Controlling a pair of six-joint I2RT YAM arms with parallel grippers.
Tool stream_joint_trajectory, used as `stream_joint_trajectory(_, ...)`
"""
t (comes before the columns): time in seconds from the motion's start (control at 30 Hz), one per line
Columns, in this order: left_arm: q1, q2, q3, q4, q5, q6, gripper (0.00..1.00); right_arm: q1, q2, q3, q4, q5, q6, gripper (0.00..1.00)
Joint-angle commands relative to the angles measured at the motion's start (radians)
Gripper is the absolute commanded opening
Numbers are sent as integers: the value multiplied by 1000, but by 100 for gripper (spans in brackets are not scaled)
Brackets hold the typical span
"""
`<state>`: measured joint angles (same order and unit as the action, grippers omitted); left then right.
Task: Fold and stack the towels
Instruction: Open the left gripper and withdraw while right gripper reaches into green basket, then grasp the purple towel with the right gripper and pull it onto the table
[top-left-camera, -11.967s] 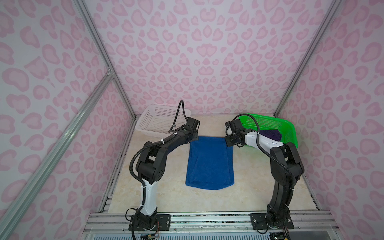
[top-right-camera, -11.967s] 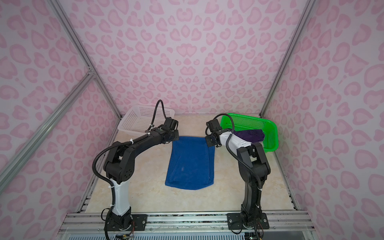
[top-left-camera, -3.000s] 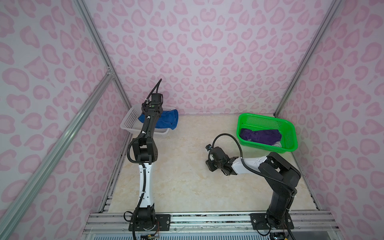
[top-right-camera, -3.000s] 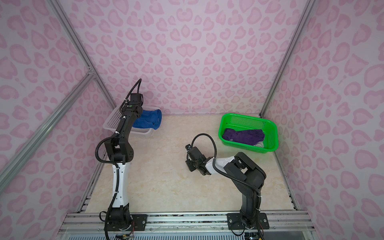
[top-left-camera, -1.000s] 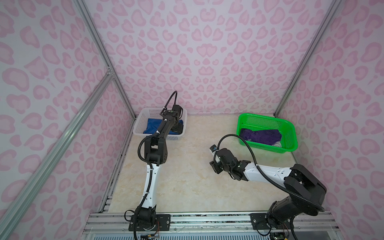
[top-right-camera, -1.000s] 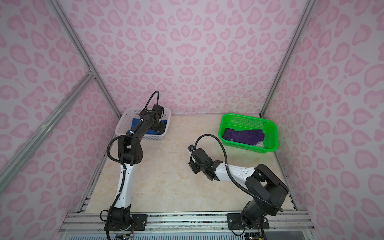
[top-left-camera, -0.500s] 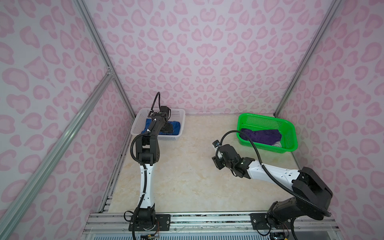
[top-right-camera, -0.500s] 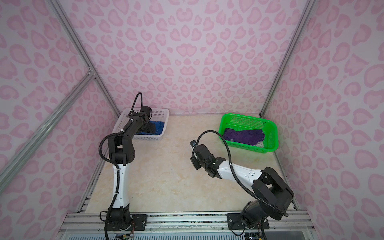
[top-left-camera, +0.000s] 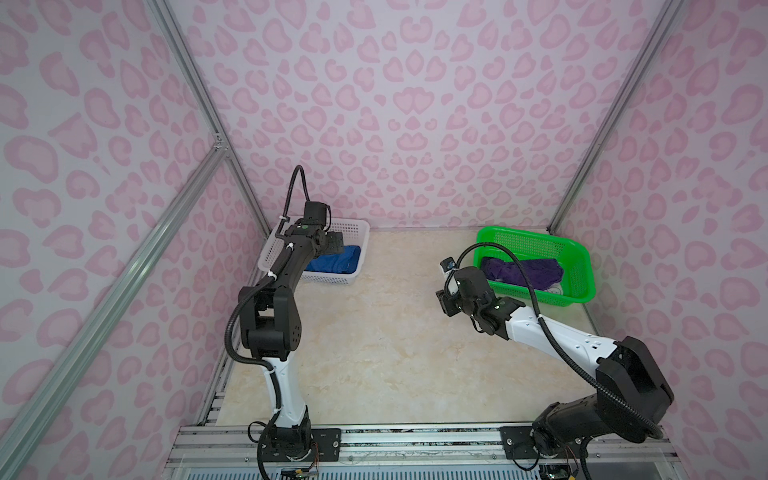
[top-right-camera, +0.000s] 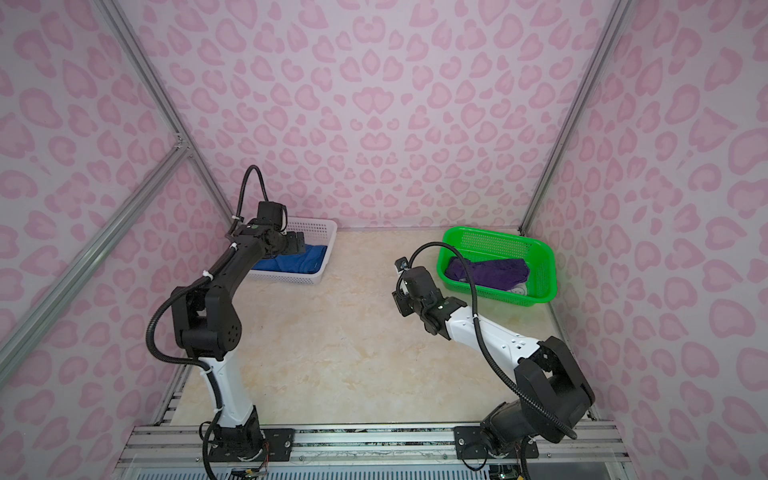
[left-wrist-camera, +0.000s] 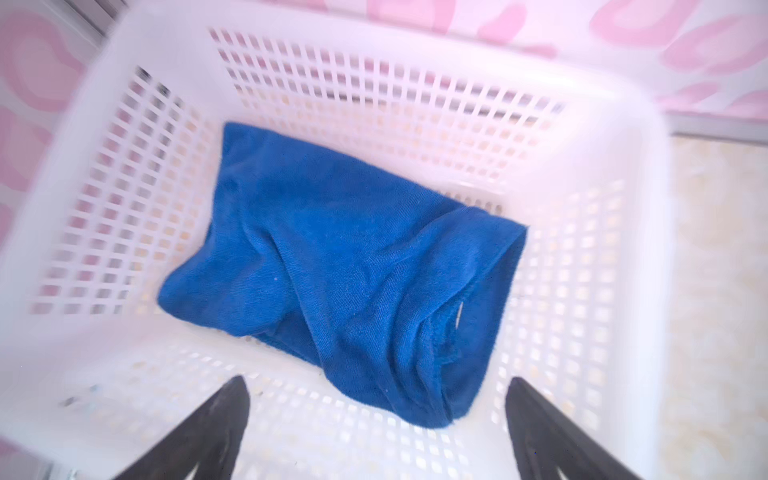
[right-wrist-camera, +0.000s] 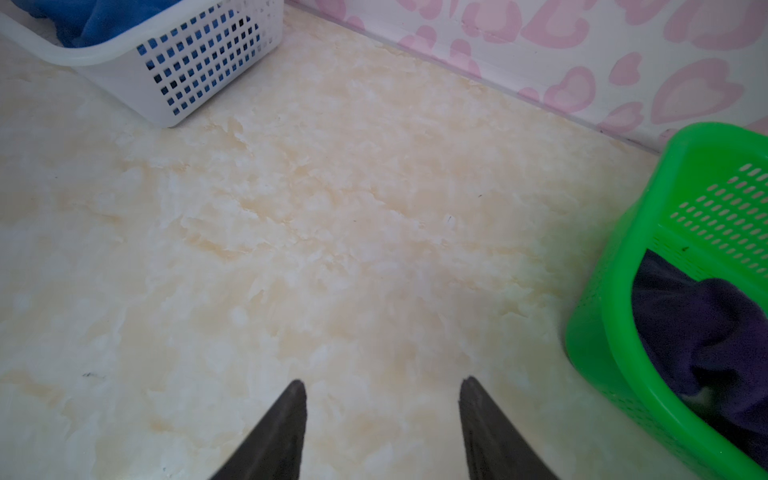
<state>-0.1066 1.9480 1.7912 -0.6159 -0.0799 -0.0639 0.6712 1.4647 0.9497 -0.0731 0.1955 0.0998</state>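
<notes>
A crumpled royal blue towel (left-wrist-camera: 353, 270) lies in the white basket (left-wrist-camera: 623, 124) at the back left, seen in both top views (top-left-camera: 334, 264) (top-right-camera: 297, 259). My left gripper (left-wrist-camera: 377, 379) hovers over it, open and empty (top-left-camera: 336, 243). A dark purple towel (top-left-camera: 523, 272) (top-right-camera: 490, 272) sits bunched in the green basket (top-left-camera: 582, 257) at the back right, with a pale bit of cloth (top-right-camera: 519, 289) under it. My right gripper (right-wrist-camera: 383, 380) is open and empty above bare table, just left of the green basket (right-wrist-camera: 623, 249) (top-left-camera: 444, 302).
A beige marbled tabletop (top-left-camera: 374, 332) lies between the two baskets. Pink patterned walls close in the back and sides. Aluminium frame posts (top-left-camera: 582, 174) stand at the back corners. A metal rail (top-left-camera: 415, 440) with the arm bases runs along the front.
The left gripper has shifted a little over the white basket and is now open above the blue towel. The right gripper has moved up.
</notes>
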Motion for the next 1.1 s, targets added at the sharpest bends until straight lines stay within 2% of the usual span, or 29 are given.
stream_joint_trajectory(0.0,0,-323,-28,54,13,-26,98,-17,-1,13,-13,14,-9,60)
stream_joint_trajectory(0.17,-12,-391,-129,93,117,-50,97,-79,17,80,-80,62,-16,61)
stream_joint_trajectory(0.3,-75,-499,-314,201,227,-54,98,-195,61,165,-151,92,3,62)
stream_joint_trajectory(0.43,-174,-609,-514,321,313,-46,98,-327,132,250,-181,67,34,63)
stream_joint_trajectory(0.57,-258,-675,-638,402,376,-74,98,-423,236,352,-226,13,43,64)
stream_joint_trajectory(0.77,-351,-696,-716,446,384,-95,97,-472,374,483,-347,-56,70,59)
stream_joint_trajectory(0.87,-377,-677,-718,434,365,-95,98,-478,404,497,-350,-104,89,54)
stream_joint_trajectory(0.93,-389,-663,-719,432,355,-94,98,-477,414,497,-349,-125,97,46)
stream_joint_trajectory(1.07,-403,-649,-714,419,347,-84,98,-485,425,506,-370,-128,104,15)
